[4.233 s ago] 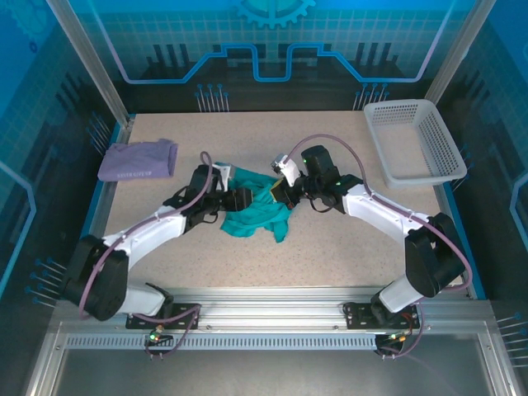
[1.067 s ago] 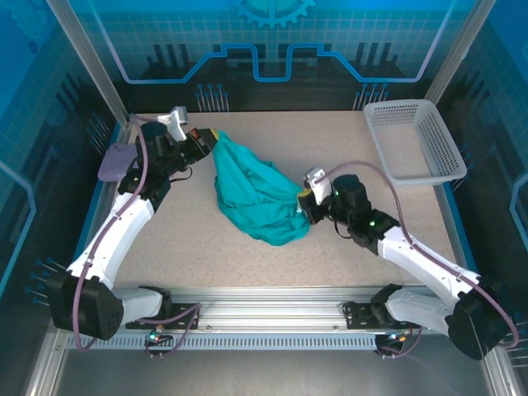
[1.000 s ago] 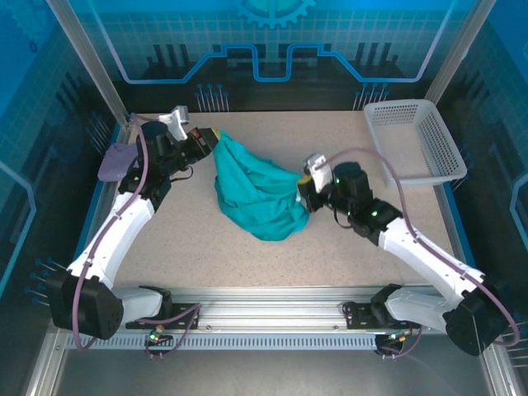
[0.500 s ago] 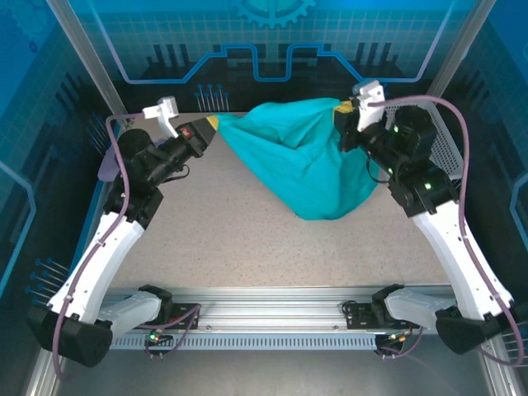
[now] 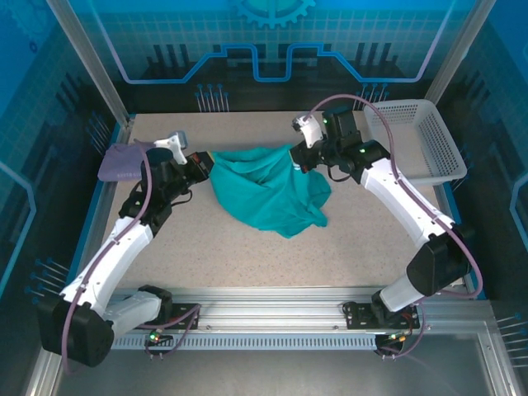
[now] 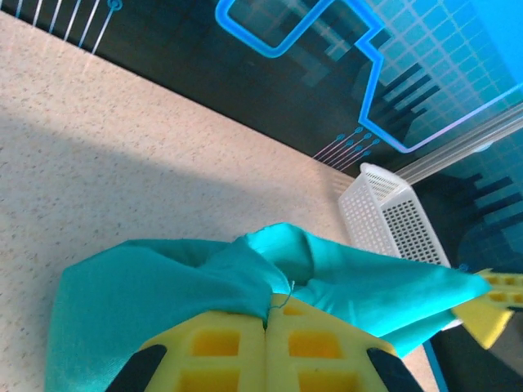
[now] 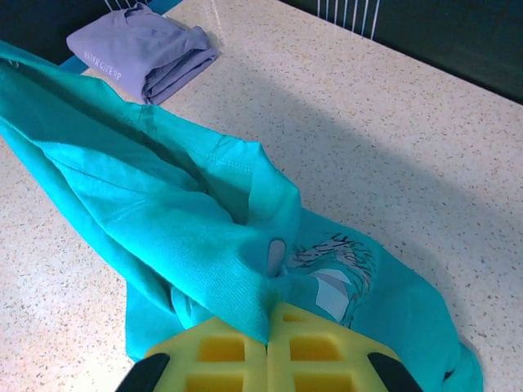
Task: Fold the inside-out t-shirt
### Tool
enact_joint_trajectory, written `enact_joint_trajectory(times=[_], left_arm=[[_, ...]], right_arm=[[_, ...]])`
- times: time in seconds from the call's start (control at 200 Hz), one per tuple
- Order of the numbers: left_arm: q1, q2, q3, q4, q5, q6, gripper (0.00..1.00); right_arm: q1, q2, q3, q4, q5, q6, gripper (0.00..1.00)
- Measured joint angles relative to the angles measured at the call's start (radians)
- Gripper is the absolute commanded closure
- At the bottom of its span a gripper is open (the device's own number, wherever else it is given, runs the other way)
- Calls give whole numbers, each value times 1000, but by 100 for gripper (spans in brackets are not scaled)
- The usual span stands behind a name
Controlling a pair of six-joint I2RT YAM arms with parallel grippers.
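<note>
Both grips are clamped on cloth: left gripper (image 5: 202, 162) pinches one end of the t-shirt (image 5: 268, 194), right gripper (image 5: 299, 157) pinches the other. The top edge is strung between them and the bulk sags onto the table (image 5: 247, 264), well to the left of the basket (image 5: 412, 107).

Risks as I see them:
- Thin pinches. In the left wrist view the pads (image 6: 265, 322) hold only a small tuck of cloth (image 6: 163, 286). Uneven pull between the arms could slip one end out, and the whole thing would drop in a heap.
- Can't tell which part of the garment either grip has (hem, shoulder or sleeve). If they don't match, it will lay down skewed.
- The lower part is twisted and bunched. Lowered as is, the folds get trapped underneath and it won't go flat.
- The right wrist view shows a faint print (image 7: 335, 261) on the cloth (image 7: 163, 212) just below the grip (image 7: 268, 314). Which side faces out needs checking before any fold.
- The left grip is the far one from the basket, close to the purple garment (image 5: 124, 162). A wider stretch that way could drag or knock it.
- The right arm sits just beside the basket; a swing outward could clip the rim.
</note>
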Motion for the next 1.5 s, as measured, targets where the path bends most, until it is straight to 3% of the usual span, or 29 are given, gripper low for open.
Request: enact_joint_trajectory(times=[0.145, 0.295, 0.4, 0.645, 0.81, 1.07, 1.23, 1.38, 1.501], left_arm=[[-14, -11, 40, 2, 36, 13, 100], [-126, -11, 159, 62, 77, 44, 100], [-164, -11, 216, 137, 103, 46, 100], [-117, -14, 222, 177, 60, 29, 100], [-67, -34, 210, 169, 31, 11, 100], [-183, 44, 302, 148, 88, 44, 100], [-201, 42, 307, 150, 136, 58, 100], [-200, -23, 246, 126, 63, 66, 100], [-192, -111, 117, 92, -47, 72, 100]], right_arm=[[-68, -104, 15, 44, -61, 40, 100], [-108, -323, 19, 205, -77, 83, 100], [-106, -379, 89, 234, -60, 84, 100], [-180, -327, 52, 229, 87, 177, 100], [-183, -196, 66, 151, 19, 172, 100], [-220, -158, 126, 82, 78, 155, 100], [-281, -175, 190, 76, 79, 134, 100], [-253, -167, 243, 76, 0, 103, 100], [-159, -95, 254, 64, -53, 61, 100]])
